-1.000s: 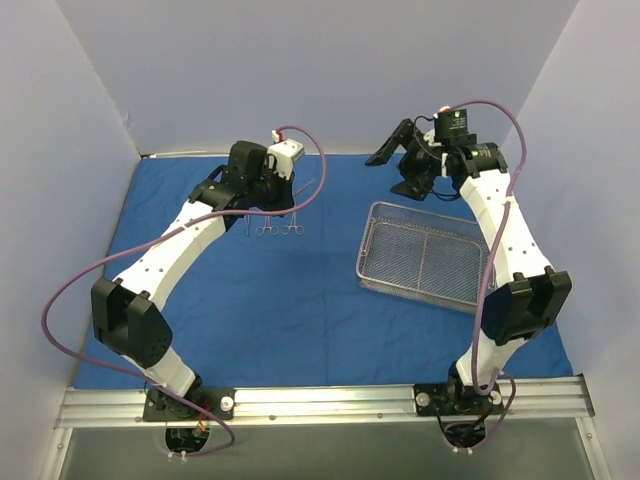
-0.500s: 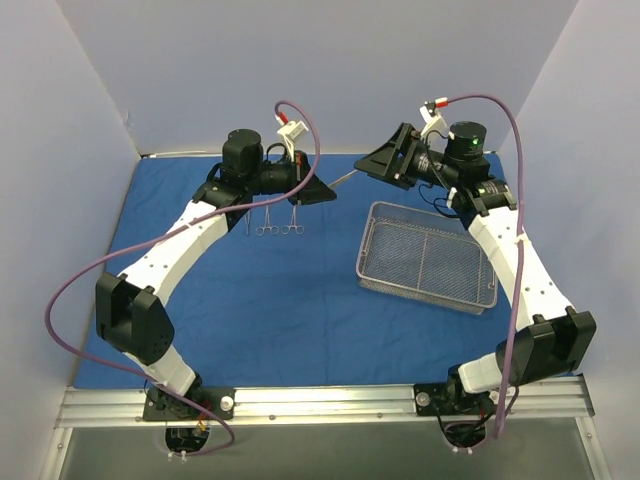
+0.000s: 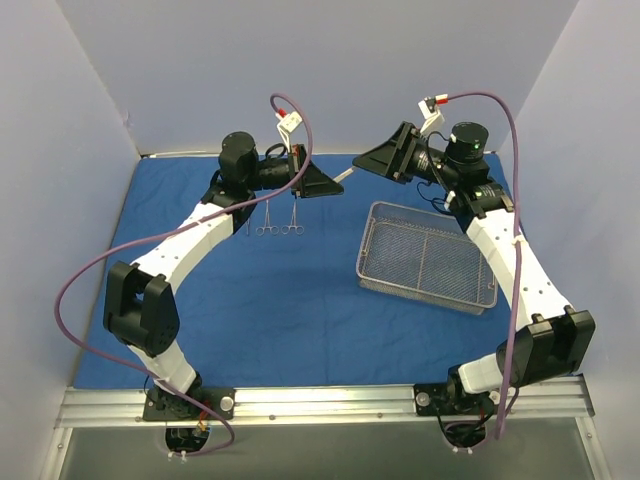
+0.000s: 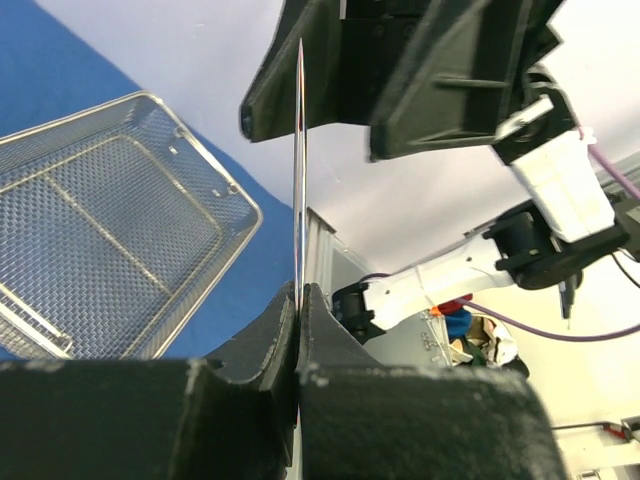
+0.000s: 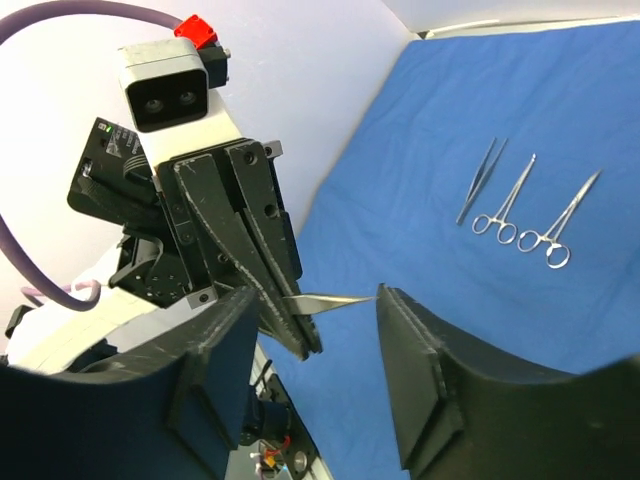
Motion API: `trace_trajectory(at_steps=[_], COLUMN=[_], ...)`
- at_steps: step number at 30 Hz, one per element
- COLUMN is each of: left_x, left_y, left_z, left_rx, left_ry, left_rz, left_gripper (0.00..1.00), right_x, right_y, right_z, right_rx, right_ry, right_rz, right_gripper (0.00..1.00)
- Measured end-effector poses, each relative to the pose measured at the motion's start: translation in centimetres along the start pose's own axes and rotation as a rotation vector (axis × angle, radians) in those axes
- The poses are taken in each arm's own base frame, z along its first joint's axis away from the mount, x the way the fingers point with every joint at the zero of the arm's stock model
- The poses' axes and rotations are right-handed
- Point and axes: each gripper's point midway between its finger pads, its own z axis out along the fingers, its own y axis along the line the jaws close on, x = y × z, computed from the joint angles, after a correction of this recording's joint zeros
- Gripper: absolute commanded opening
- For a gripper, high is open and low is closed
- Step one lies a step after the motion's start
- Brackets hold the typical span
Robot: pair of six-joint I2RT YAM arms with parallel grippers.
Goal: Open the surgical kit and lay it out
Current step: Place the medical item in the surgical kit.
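Observation:
The blue cloth wrap (image 3: 260, 300) lies spread flat over the table. The silver wire-mesh tray (image 3: 428, 258) sits on it at the right and holds nothing. My left gripper (image 3: 322, 188) is raised above the cloth and shut on a thin metal instrument (image 4: 298, 170), which points toward my right gripper (image 3: 372, 160). In the right wrist view the instrument's tip (image 5: 340, 298) reaches between the right gripper's (image 5: 315, 292) fingers. Those fingers stand apart, and the tip is at the right-hand one. Three more instruments (image 5: 520, 205) lie side by side on the cloth.
Light walls close in the table at the back and both sides. A metal rail (image 3: 320, 400) carrying the arm bases runs along the near edge. The laid-out instruments (image 3: 272, 224) lie just below the left wrist.
The left gripper has lifted from the laid-out instruments and turned right with one instrument. The right gripper has swung left to meet it, and its jaws have narrowed around the tip.

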Motion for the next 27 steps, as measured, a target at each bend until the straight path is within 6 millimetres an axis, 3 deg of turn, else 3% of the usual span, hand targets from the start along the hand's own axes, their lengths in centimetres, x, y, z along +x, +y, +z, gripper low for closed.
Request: trace_trajectory(at_steps=[2, 5, 6, 7, 8, 12, 16, 21, 27], left_x=[-0.2, -0.4, -0.3, -0.3, -0.3, -0.1, 1.0, 0.7, 0.4], left_y=[-0.5, -1.2, -1.3, -1.4, -1.4, -1.0, -0.4, -1.0, -1.5], left_z=[0.0, 0.0, 0.1, 0.1, 0.1, -0.1, -0.3, -0.4, -0.5], left_rx=[0.02, 0.051, 0.059, 0.068, 0.073, 0.079, 0.064, 0.072, 0.078], left_ry=[-0.004, -0.004, -0.002, 0.004, 0.005, 0.018, 0.063, 0.104, 0.12], left_rz=[-0.003, 0.001, -0.001, 0.001, 0.007, 0.015, 0.009, 0.049, 0.088], left_gripper=[0.02, 0.02, 0.02, 0.02, 0.04, 0.28, 0.39, 0.42, 0.29], right_x=[-0.1, -0.3, -0.3, -0.4, -0.5, -0.3, 0.5, 2.0, 2.8], right_y=[0.2, 0.9, 1.2, 1.2, 1.3, 1.6, 1.2, 0.8, 1.2], right_z=[0.1, 0.3, 0.4, 0.6, 0.7, 0.9, 1.0, 0.7, 0.4], right_rx=[-0.013, -0.043, -0.052, -0.058, -0.066, -0.092, -0.081, -0.082, -0.116], right_ry=[-0.005, -0.013, -0.012, -0.016, -0.016, 0.002, 0.039, 0.107, 0.147], right_rz=[0.006, -0.003, -0.002, -0.007, 0.005, 0.039, 0.014, 0.003, -0.002], right_gripper=[0.46, 0.28, 0.1, 0.01, 0.0, 0.0, 0.0, 0.0, 0.0])
